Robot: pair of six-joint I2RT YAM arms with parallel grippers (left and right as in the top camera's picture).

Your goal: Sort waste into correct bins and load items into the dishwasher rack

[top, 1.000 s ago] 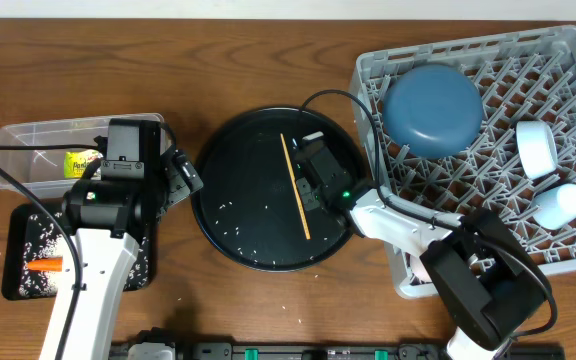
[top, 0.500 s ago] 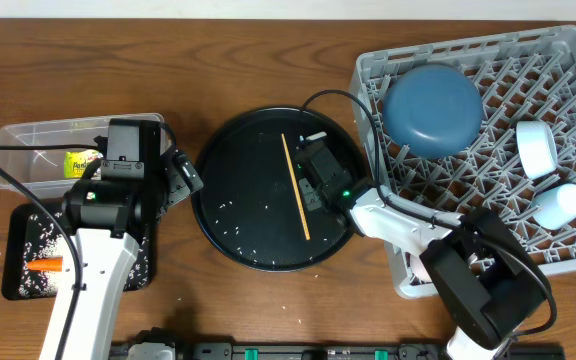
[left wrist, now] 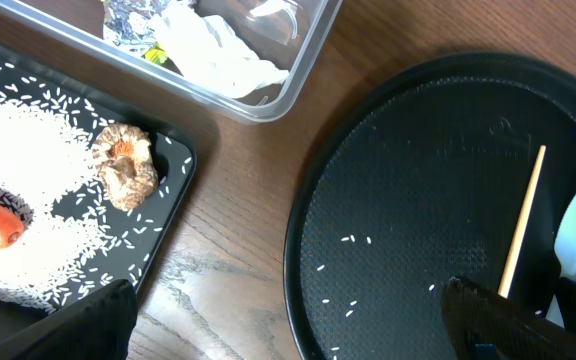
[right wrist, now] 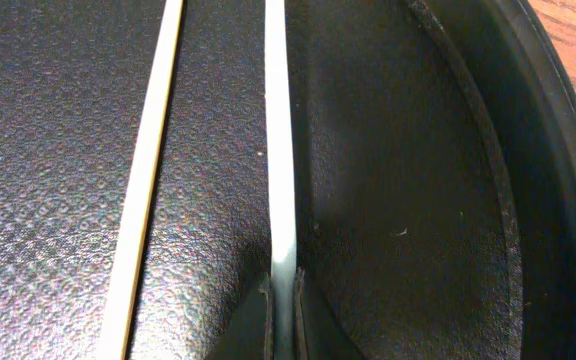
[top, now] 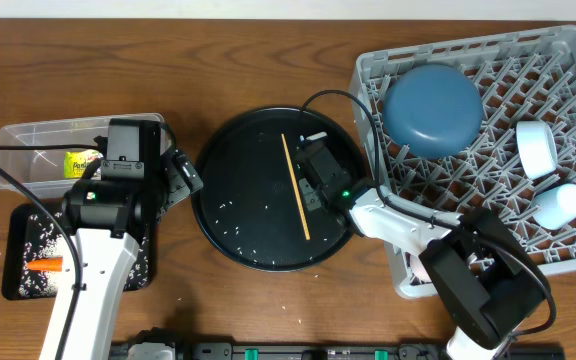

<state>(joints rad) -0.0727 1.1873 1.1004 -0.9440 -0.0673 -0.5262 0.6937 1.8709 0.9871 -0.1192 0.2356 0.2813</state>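
My right gripper (top: 313,175) is low over the round black tray (top: 228,215) and shut on the pale-blue flat utensil (right wrist: 278,140), held edge-on; its tip shows in the overhead view (top: 315,135) and in the left wrist view (left wrist: 571,228). The wooden chopstick (top: 295,186) lies on the tray just left of it (right wrist: 148,170). My left gripper (left wrist: 288,320) is open and empty over the table beside the tray. The clear tub (top: 28,140) holds the snack wrapper (top: 80,161) and white tissue (left wrist: 213,50). The shallow black tray (left wrist: 168,210) holds rice (left wrist: 28,170), the mushroom (left wrist: 124,168) and the carrot (top: 45,265).
The grey rack (top: 568,60) stands at the right with the dark-blue plate (top: 433,108), the white bowl (top: 536,148) and a light-blue cup (top: 558,205). Loose rice grains (top: 230,208) lie scattered on the round tray. The right arm's cable (top: 363,110) arcs over the rack's left edge.
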